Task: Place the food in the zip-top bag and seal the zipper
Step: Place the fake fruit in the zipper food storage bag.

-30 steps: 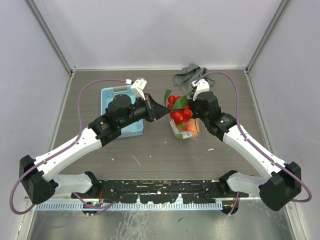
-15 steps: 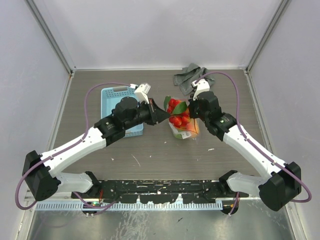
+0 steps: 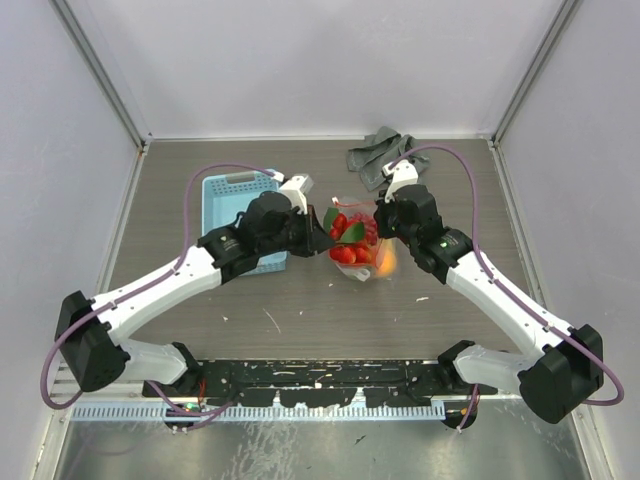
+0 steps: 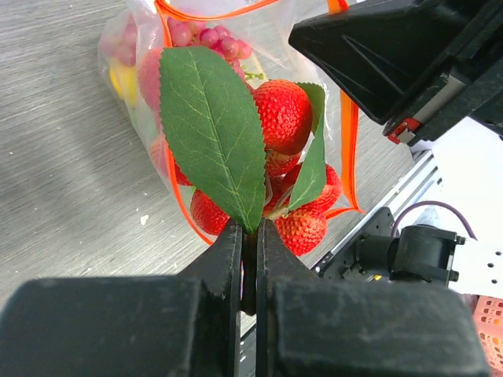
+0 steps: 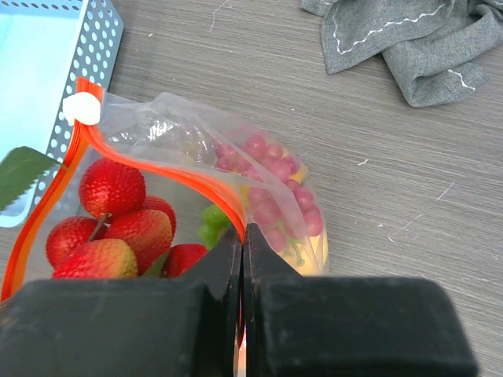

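left of bag (image 5: 181, 126): basket (image 3: 225, 200) | behind: cloth (image 3: 378, 155) | near side: table (image 3: 300, 300) free to pass

No legible text, label, brand, number or sign in any view. Zip-top bag (image 5: 157, 126): plain clear plastic, no print to read. Light blue basket (image 5: 86, 71): no marking to read. Grey cloth (image 5: 409, 39): no tag or lettering to read.
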`<state>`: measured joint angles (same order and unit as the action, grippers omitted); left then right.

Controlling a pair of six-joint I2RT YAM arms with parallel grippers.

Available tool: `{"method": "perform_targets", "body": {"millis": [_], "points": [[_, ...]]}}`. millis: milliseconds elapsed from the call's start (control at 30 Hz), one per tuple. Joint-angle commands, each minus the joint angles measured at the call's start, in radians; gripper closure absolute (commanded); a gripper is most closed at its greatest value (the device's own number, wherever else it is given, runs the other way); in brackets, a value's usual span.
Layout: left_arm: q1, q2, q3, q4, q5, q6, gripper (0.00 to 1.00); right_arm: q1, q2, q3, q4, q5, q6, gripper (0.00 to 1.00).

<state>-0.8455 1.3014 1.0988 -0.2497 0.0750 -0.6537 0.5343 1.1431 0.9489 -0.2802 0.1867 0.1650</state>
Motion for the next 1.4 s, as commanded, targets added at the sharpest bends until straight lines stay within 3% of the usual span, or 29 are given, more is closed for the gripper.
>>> {"method": "perform_targets", "body": {"millis": [0,133,267,500,800,1100,1367], "points": [[-0.015,0.021,0.088,-0.024,0.019,0.057,1.0,-0.001,-0.024,0.005,0.068,-0.02,0.014,1.0],[-0.023,0.043,0.118,-0.002,0.034,0.064,1.0,0.0,-0.022,0.003,0.072,-0.035,0.02,1.0],[-0.024,0.071,0.173,-0.029,-0.056,0.094,1.0,0.0,-0.021,0.003,0.075,-0.053,0.02,1.0],[-0.036,0.136,0.242,-0.059,-0.271,0.136,1.0,-0.001,-0.025,0.001,0.084,-0.081,0.03,1.0],[-0.139,0.205,0.293,-0.062,-0.574,0.24,1.0,0.0,-0.018,-0.001,0.118,-0.15,0.07,1.0],[-0.294,0.241,0.242,0.131,-0.928,0.406,1.0,0.0,0.004,0.0,0.151,-0.205,0.116,1.0],[-0.301,0.344,0.255,0.119,-0.921,0.377,1.0,-0.001,-0.006,-0.003,0.152,-0.188,0.119,1.0]]}}
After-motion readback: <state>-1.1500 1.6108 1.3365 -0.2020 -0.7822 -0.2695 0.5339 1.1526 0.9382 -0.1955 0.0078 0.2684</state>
